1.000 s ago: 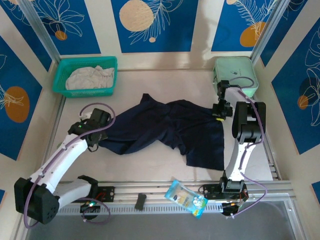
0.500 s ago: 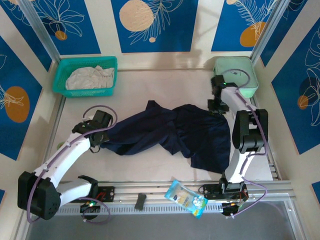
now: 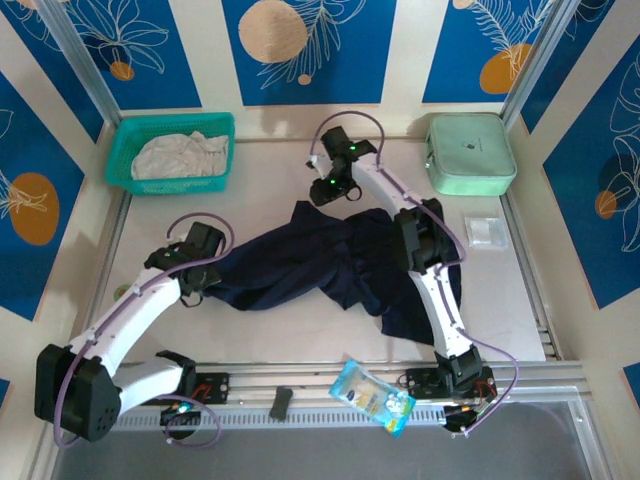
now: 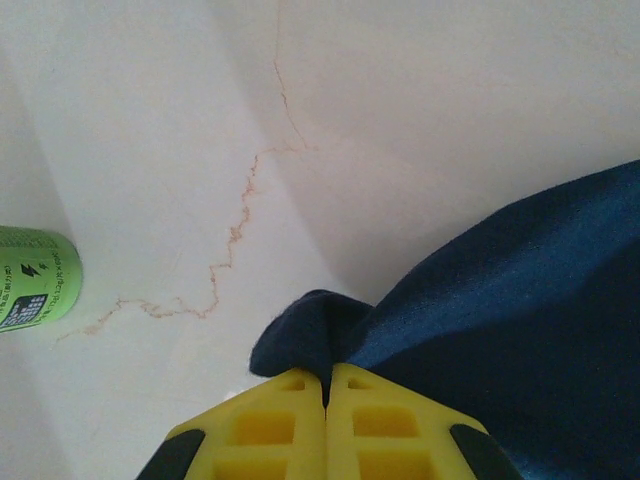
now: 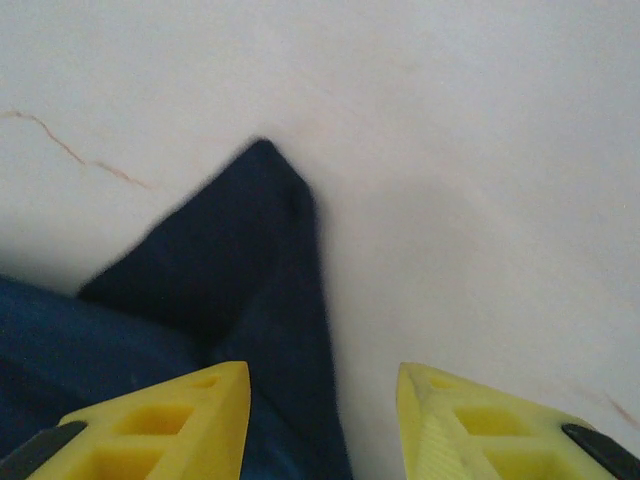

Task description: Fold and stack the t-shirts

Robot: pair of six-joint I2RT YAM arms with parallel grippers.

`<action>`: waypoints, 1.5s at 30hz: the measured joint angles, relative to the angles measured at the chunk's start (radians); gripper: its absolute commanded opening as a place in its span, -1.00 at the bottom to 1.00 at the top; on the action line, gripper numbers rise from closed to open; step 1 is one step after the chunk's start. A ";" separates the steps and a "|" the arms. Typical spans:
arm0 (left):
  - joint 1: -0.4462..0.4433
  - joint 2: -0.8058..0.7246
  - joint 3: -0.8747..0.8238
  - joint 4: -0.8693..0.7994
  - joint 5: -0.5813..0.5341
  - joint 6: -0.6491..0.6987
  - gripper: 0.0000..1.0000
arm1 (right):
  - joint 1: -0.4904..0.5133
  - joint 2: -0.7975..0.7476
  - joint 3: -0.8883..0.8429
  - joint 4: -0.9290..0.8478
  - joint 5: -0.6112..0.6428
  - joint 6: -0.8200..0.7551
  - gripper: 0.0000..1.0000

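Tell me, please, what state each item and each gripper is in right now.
Navy shirt: unfolded, lying rumpled.
White shirt: crumpled in the basket.
Left gripper: shut on the navy shirt's edge.
Right gripper: open over a shirt corner.
Green case: closed.

Light: bright, even
Shadows: soft, on the worktop (image 4: pixel 330 230) beside the navy shirt (image 4: pixel 520 300)
Blur: shirt edge smeared, right wrist view
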 measured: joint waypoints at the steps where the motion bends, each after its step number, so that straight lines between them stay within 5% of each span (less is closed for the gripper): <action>1: 0.000 -0.002 0.000 0.000 0.002 0.000 -1.00 | 0.009 0.039 0.050 -0.018 -0.010 -0.005 -0.05; 12: 0.000 -0.002 -0.016 0.016 0.021 0.000 -1.00 | 0.090 0.209 0.248 -0.090 0.105 0.067 0.02; 19: 0.000 -0.002 -0.019 0.034 0.026 0.000 -1.00 | 0.082 0.241 0.298 -0.081 0.262 0.125 -1.00; 27: 0.000 -0.008 -0.026 0.035 0.025 0.000 -1.00 | 0.006 0.277 0.359 -0.050 0.392 0.235 -1.00; 35: -0.001 -0.002 -0.026 0.149 0.040 0.006 -1.00 | -0.108 0.148 0.215 0.000 0.443 0.324 -1.00; 45: -0.003 0.282 0.224 0.272 -0.023 0.150 -1.00 | -0.159 0.068 0.219 0.127 0.623 0.336 -1.00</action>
